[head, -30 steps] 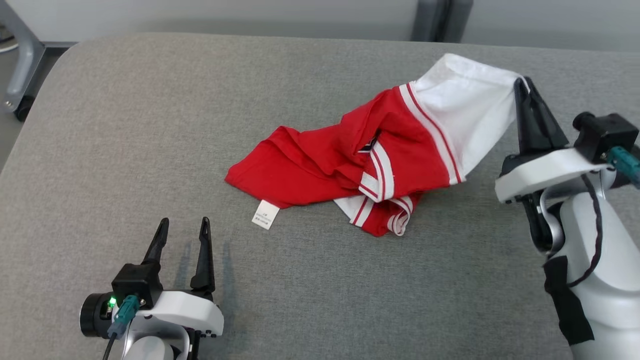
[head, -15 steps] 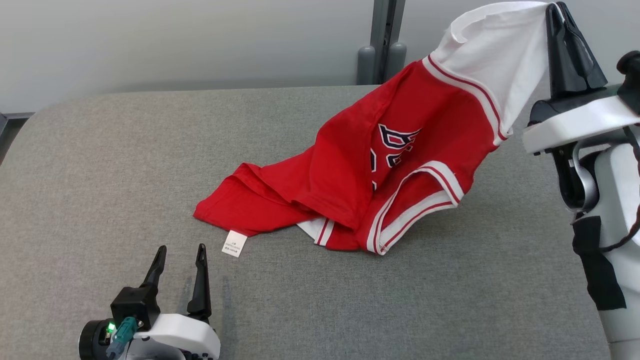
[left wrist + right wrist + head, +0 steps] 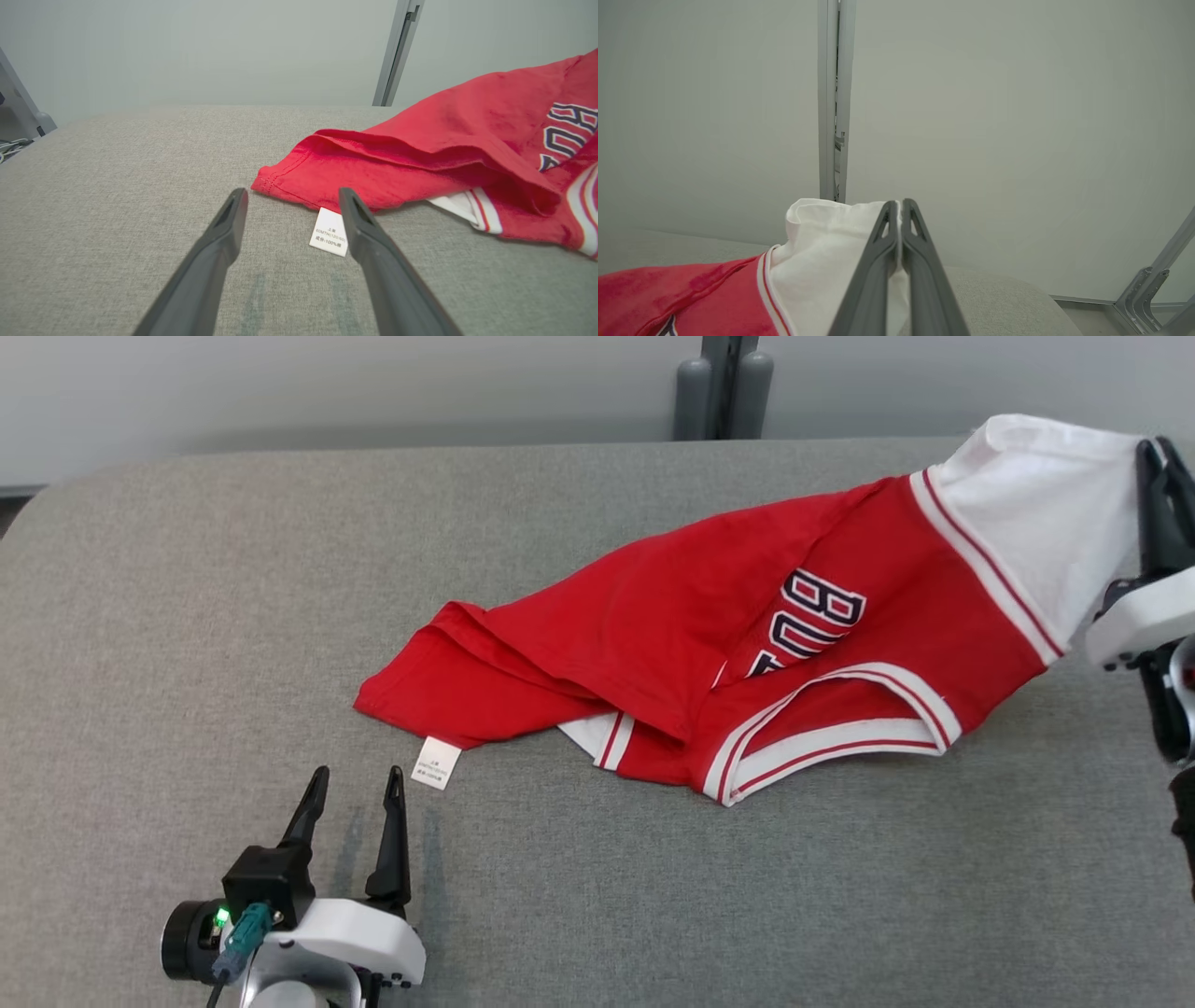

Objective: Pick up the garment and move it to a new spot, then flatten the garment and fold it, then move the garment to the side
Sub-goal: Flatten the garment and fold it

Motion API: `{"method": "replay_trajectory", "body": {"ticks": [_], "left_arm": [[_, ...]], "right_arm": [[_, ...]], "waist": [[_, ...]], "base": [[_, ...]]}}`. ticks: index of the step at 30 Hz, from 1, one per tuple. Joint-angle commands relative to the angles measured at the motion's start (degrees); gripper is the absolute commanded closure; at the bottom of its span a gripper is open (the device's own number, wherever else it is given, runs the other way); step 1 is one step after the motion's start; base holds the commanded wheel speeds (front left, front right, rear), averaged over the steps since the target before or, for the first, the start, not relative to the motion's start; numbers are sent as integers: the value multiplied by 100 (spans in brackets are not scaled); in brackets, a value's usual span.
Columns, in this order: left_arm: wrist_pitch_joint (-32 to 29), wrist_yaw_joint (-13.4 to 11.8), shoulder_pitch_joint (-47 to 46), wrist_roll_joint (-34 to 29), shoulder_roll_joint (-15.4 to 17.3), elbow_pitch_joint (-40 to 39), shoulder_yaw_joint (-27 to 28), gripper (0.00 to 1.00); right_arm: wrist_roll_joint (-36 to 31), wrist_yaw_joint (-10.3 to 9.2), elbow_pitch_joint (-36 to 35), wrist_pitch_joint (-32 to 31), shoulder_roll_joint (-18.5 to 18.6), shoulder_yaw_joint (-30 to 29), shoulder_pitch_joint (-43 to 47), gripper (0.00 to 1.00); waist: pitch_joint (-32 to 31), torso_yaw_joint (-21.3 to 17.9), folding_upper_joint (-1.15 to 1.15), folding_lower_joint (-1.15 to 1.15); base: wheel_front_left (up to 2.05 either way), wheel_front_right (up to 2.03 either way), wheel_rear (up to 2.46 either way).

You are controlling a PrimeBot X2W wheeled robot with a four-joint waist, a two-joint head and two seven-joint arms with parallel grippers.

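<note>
Pinching garment (image 3: 653, 644) sleeve (image 3: 1036, 513): right hand (image 3: 1155, 446); left hand (image 3: 358, 773) spread, empty.

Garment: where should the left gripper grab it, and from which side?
Take the red hem corner beside the label, coming in low from the near side. It lies folded at the left end of the garment, straight ahead of the open left gripper, opposite the sleeve that the right gripper pinches.
</note>
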State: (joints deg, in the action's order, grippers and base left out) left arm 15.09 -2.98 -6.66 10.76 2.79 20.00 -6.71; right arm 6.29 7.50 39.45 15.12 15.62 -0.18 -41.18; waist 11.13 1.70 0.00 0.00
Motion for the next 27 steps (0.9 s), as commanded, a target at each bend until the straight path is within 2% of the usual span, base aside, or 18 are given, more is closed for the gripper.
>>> {"method": "replay_trajectory", "body": {"ticks": [1,9,14,15,16,17,22,27], "left_arm": [[9,21,-152,-22,25,-26,-26,0],[8,16,-590,44,21,-148,-321,0],[8,-34,-770,116,22,-217,-513,0],[8,-58,-801,138,21,-237,-551,0],[8,-70,-824,146,23,-255,-584,0],[8,-80,-846,168,20,-276,-615,0],[8,-179,-859,248,21,-333,-618,0],[8,-198,-835,277,24,-305,-618,0]], "right_arm": [[-91,-2,111,2,107,-31,-209,100],[-879,-2,1052,-22,697,-373,-1399,100],[-1410,-2,1439,-101,900,-672,-1901,100],[-1513,-2,1536,-161,917,-773,-1986,89],[-1635,-2,1637,-220,924,-861,-2058,56],[-1681,-2,1688,-209,905,-955,-2161,0],[-1985,-2,1821,-76,671,-1258,-2352,0],[-1849,-2,1791,13,150,-1010,-2235,0]], "waist": [[269,183,0,0],[978,733,0,0],[1239,1016,0,0],[1286,1072,0,0],[1325,1115,0,0],[1363,1151,0,0],[1405,1175,0,0],[1277,1013,0,0]], "base": [[0,0,0],[0,0,0],[0,0,0],[0,0,0],[0,0,0],[0,0,0],[0,0,0],[0,0,0]]}}
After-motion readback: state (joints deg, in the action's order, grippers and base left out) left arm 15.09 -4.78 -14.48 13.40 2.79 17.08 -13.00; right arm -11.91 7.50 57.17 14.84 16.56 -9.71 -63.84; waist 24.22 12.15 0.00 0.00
